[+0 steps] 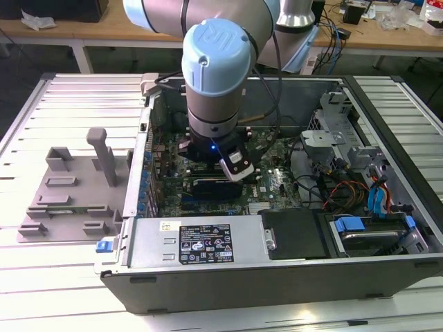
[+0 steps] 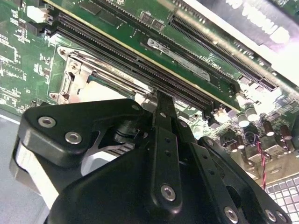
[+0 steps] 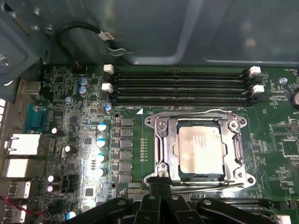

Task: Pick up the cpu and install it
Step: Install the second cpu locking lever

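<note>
Motherboard (image 3: 84,140) of the open computer case (image 1: 277,277), as I see it in the first wrist view, with the socket frame (image 3: 161,154) as my landmark. Inside that metal frame lies the cpu (image 3: 200,150), flat, its shiny top facing up toward the camera. It is nearly square, so I can name no long axis; its edges run parallel to the frame's sides and to the memory slots (image 3: 182,86) beyond the frame. The frame's plate rests around the chip's rim and a wire lever (image 3: 187,113) runs along the slot side of the frame.

The gripper (image 3: 161,186) hangs just off the frame's edge opposite the memory slots, apart from the cpu and holding nothing. Its black fingers (image 3: 161,184) meet in a narrow tip at that edge, pressed together. In the second wrist view the same closed fingers (image 2: 164,112) end beside the frame's corner (image 2: 74,70). In the exterior view I see the arm (image 1: 214,90) reaching down into the case, with a grey plastic tray (image 1: 66,200) outside the case wall.
</note>
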Tool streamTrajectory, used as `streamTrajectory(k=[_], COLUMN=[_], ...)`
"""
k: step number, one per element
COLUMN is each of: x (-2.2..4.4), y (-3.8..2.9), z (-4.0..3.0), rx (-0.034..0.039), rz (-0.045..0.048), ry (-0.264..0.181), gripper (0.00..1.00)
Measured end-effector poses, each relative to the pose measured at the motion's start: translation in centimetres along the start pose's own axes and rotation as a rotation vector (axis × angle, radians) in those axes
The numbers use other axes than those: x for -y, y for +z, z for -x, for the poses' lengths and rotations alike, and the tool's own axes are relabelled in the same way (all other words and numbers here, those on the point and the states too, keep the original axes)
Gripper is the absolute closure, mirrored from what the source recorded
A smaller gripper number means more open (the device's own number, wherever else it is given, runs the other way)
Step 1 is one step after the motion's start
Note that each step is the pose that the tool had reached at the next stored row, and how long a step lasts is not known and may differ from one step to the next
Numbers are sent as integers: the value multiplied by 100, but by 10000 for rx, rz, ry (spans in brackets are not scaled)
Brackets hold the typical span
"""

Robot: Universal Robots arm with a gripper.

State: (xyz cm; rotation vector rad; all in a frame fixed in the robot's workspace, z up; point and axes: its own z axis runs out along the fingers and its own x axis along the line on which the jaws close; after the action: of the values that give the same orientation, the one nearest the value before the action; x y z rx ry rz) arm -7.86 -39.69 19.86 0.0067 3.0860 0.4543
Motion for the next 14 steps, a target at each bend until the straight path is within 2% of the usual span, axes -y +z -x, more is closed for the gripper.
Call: streamTrajectory(k=[3,11,14], x=[-12,-30,-50], y=[6,26,45], z=[-6,-121,-127], rx=[6,39,61], rz=[10,56,56], ry=[9,108,175], gripper=[89,89,89])
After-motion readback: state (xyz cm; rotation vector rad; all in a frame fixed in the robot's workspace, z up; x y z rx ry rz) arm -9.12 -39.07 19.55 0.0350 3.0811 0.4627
